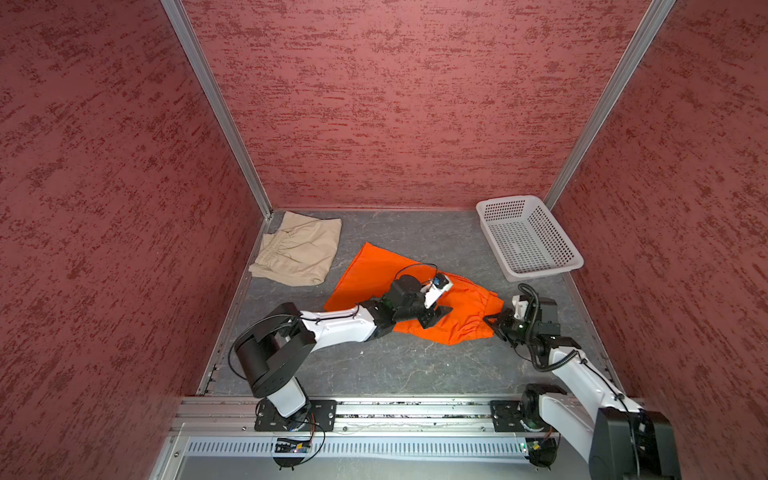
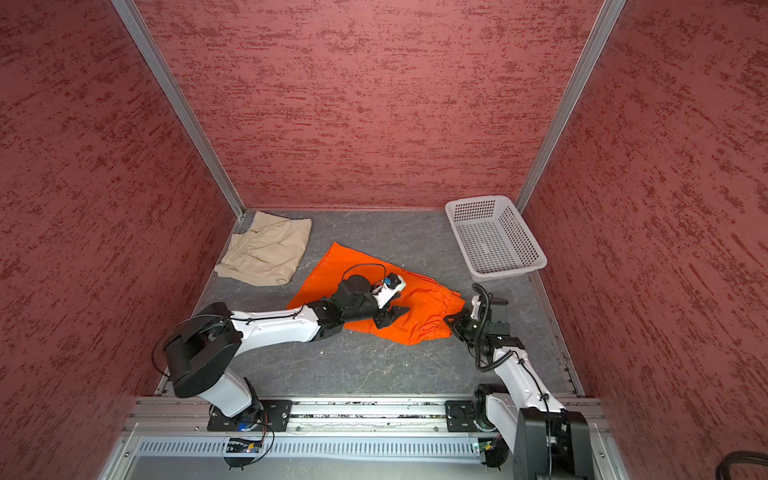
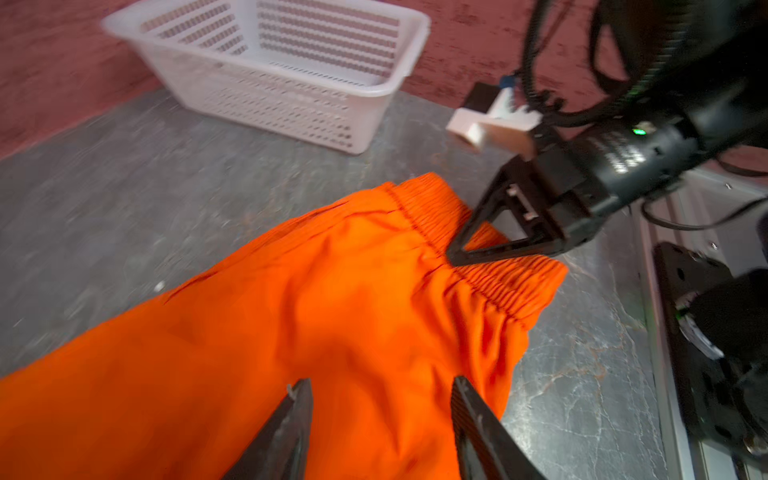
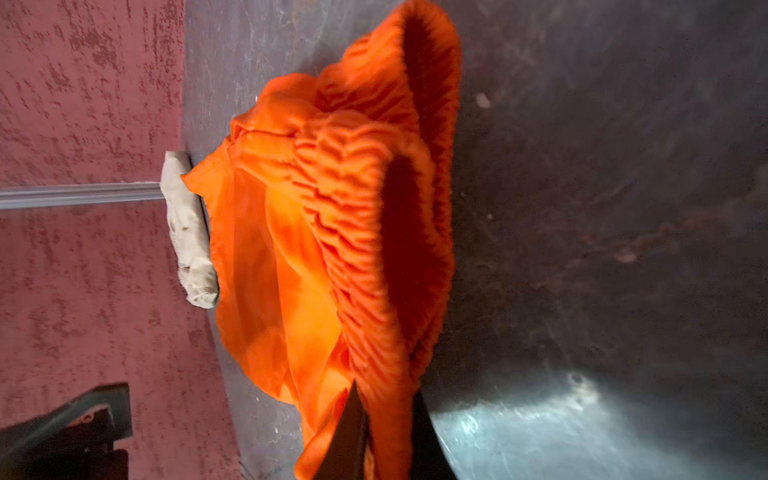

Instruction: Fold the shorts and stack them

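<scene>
Far left, in the corner, the beige shorts (image 1: 297, 249) lie folded into a soft rectangle, with the gathered elastic waist toward the left wall. In the middle of the grey marbled table (image 1: 395, 365) the orange shorts (image 1: 374, 274) spread mostly flat and smooth. One pointed corner lies far-left and the ruched waistband is at the right. The left gripper (image 1: 436, 316) hovers over their middle, its dark tapered fingers apart with nothing between them. The right gripper (image 1: 493, 325) pinches the bunched, ribbed waistband. Far right stands a white perforated plastic basket (image 1: 555, 237).
</scene>
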You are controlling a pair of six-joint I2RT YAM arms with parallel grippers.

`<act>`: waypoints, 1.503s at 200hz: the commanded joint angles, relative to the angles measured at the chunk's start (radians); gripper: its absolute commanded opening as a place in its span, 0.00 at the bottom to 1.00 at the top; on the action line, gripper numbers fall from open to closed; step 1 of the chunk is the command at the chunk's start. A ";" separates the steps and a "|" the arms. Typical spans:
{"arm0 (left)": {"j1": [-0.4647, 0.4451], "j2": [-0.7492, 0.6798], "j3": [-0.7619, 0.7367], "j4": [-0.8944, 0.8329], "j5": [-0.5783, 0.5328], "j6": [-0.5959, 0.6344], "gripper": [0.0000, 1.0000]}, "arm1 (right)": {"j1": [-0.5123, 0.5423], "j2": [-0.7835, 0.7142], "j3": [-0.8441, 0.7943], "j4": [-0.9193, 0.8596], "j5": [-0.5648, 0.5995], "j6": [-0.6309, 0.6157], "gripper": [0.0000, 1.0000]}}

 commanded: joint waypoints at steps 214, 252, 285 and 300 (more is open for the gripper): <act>0.370 0.009 -0.280 -0.026 0.004 -0.640 0.42 | 0.481 0.633 1.193 -0.651 0.777 -0.435 0.10; 0.357 0.044 -0.281 -0.032 -0.050 -0.628 0.30 | 0.575 0.709 1.281 -0.666 0.783 -0.381 0.10; 0.347 0.072 -0.275 -0.037 -0.068 -0.617 0.27 | 0.644 0.763 1.345 -0.662 0.777 -0.337 0.11; 0.344 0.081 -0.272 -0.037 -0.068 -0.616 0.27 | 0.669 0.790 1.369 -0.657 0.773 -0.320 0.11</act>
